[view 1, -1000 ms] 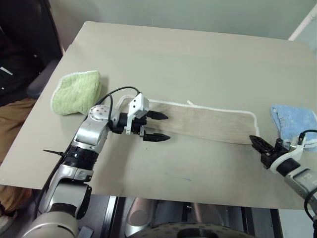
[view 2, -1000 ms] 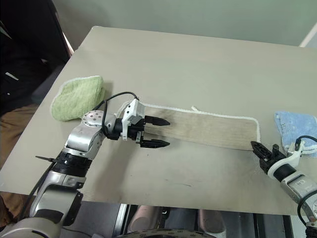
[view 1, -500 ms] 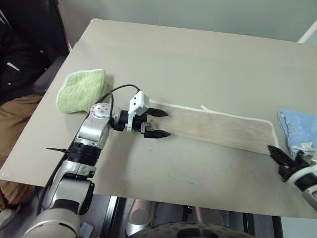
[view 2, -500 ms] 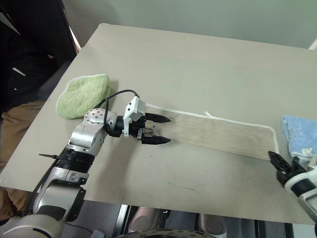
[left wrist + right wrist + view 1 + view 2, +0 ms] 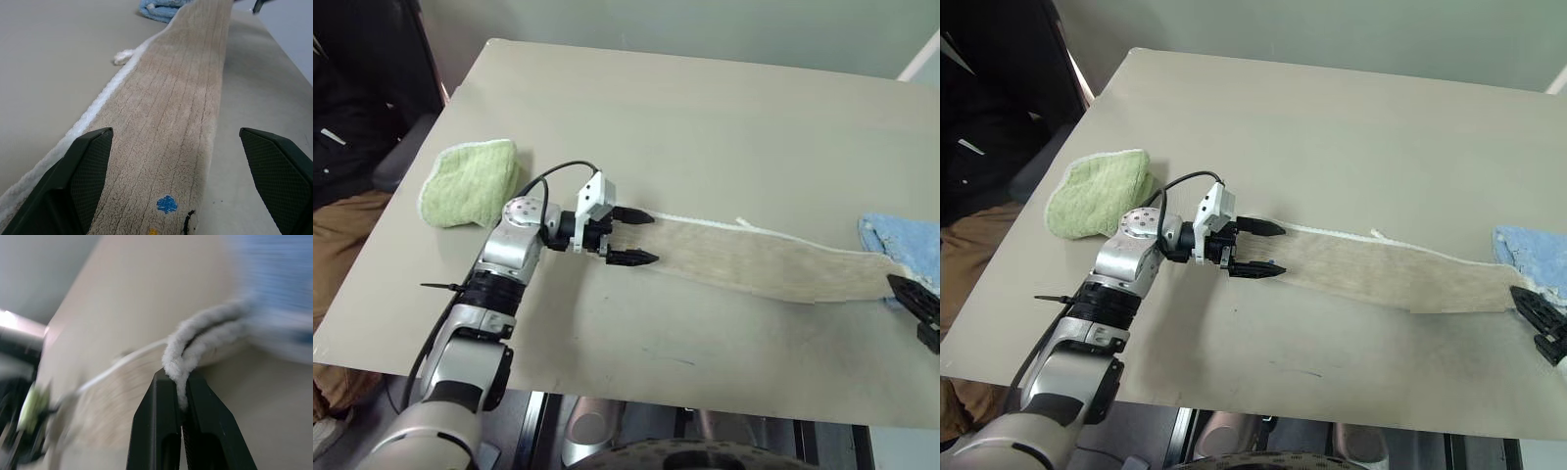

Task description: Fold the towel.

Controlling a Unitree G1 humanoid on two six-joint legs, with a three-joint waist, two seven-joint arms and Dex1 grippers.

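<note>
While right jaws pinch its corded end, the towel (image 5: pixel 759 262) stretches lengthwise toward spread left jaws.

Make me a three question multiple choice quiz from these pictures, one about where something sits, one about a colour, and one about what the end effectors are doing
1. Where is the green cloth?
A. beside the left arm, at the table's left edge
B. on top of the towel
C. under the blue cloth

2. What colour is the towel's corded edging?
A. red
B. white
C. black

3. What is the right end effector doing?
A. standing open above the table
B. shut on the blue cloth
C. shut on the towel's edge

Answers:
1 A, it lies by the table edge, left of the left end effector.
2 B, white cord runs along its far side.
3 C, the right wrist view shows white edging pinched between the fingers.
</note>
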